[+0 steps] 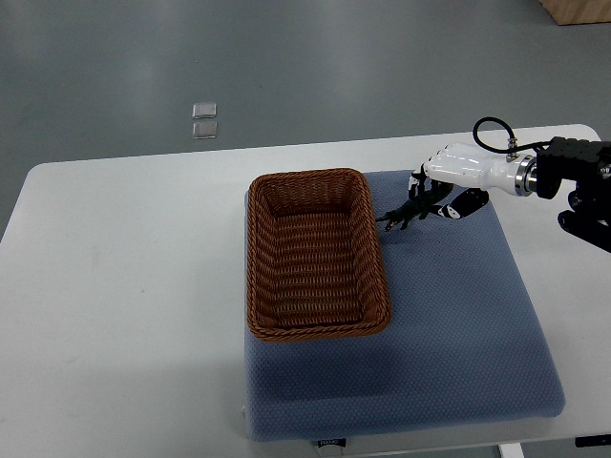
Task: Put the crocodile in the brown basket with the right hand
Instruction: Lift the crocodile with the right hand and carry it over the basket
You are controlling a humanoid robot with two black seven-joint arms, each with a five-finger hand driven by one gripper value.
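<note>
Just right of the brown basket — the right robot hand grips the crocodile

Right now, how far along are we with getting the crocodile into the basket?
Done: the right hand grips the crocodile. In hand: it holds the toy beside the brown basket's right rim, over the blue mat. Left: carry it across the rim and release; the basket holds nothing yet.
</note>
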